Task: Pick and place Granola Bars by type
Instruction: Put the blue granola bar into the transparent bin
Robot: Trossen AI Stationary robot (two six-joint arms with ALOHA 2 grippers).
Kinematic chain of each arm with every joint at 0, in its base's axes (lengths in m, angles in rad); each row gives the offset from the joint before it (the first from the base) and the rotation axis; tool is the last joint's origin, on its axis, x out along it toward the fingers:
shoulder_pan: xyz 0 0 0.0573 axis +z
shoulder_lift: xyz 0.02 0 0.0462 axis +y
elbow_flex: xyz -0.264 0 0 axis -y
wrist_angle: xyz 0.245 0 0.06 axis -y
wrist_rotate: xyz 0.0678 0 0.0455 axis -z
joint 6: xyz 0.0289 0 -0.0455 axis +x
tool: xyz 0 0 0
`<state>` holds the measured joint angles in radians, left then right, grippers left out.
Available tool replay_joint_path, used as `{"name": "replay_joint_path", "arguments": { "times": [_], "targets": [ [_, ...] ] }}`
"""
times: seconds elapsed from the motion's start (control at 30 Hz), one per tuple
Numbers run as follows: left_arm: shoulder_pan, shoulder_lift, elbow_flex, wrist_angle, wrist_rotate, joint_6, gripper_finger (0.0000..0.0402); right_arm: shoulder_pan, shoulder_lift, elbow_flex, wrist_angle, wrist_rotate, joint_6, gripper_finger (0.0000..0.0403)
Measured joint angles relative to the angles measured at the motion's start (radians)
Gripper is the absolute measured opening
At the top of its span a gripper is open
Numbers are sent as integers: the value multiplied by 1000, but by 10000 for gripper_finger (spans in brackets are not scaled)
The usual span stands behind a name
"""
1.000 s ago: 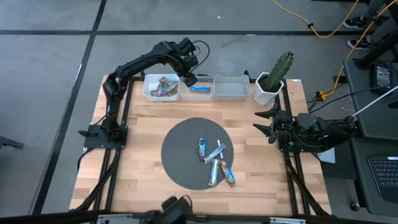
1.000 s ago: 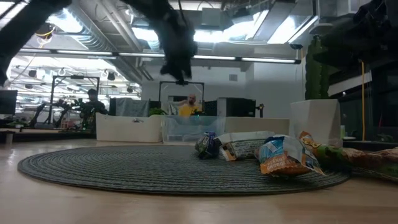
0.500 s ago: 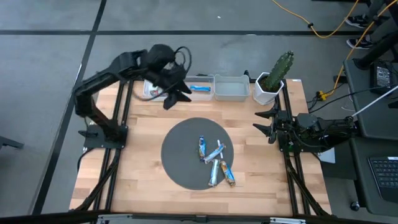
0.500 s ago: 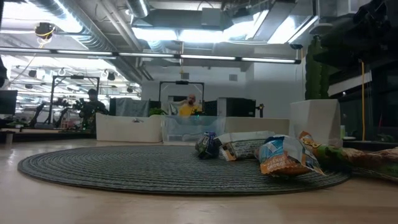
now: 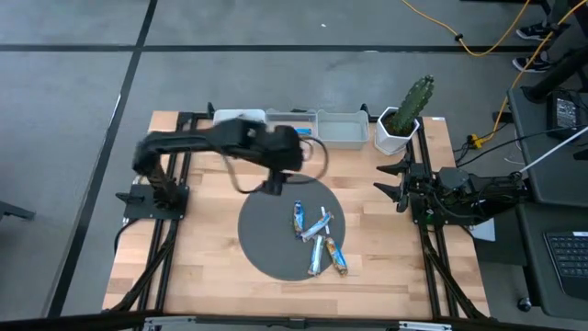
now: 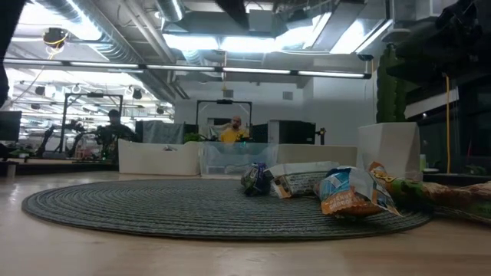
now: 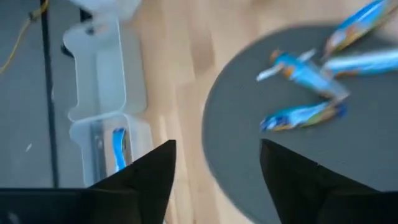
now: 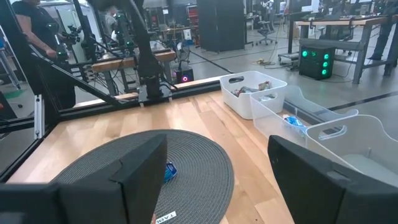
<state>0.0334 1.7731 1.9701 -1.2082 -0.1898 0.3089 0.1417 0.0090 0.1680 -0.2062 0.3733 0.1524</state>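
Several granola bars [image 5: 317, 237] in blue, silver and orange wrappers lie flat in a loose heap on the round grey mat [image 5: 266, 248]. They also show in the left wrist view [image 7: 303, 115] and the low view [image 6: 349, 192]. One blue bar [image 7: 118, 149] lies in the middle white bin [image 7: 109, 146] at the far edge. My left gripper [image 5: 273, 187] hangs open above the mat's far left rim, short of the heap, with nothing between its fingers [image 7: 149, 177]. My right gripper [image 5: 386, 181] rests open at the table's right edge, pointing level over the table.
Three white bins stand in a row along the far edge. The left one [image 8: 255, 90] holds brownish bars and the right one [image 5: 342, 129] looks bare. A cactus in a white pot [image 5: 402, 118] stands at the far right corner. Bare wood surrounds the mat.
My left gripper has swung from above the bins at the far edge toward the table's near edge. It now hangs over the mat's far left rim and has rolled about its own axis on the way. The bars have not moved.
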Motion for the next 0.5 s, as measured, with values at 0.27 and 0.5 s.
{"name": "replay_joint_path", "arguments": {
  "times": [0.27, 0.5],
  "targets": [
    [-36, 220, 0, -17, -31, 318, 252, 0, 0, 0, 0, 0, 2, 280],
    [-36, 365, 0, 1, 86, 480, 253, 0, 0, 0, -1, 0, 2, 280]
  ]
}}
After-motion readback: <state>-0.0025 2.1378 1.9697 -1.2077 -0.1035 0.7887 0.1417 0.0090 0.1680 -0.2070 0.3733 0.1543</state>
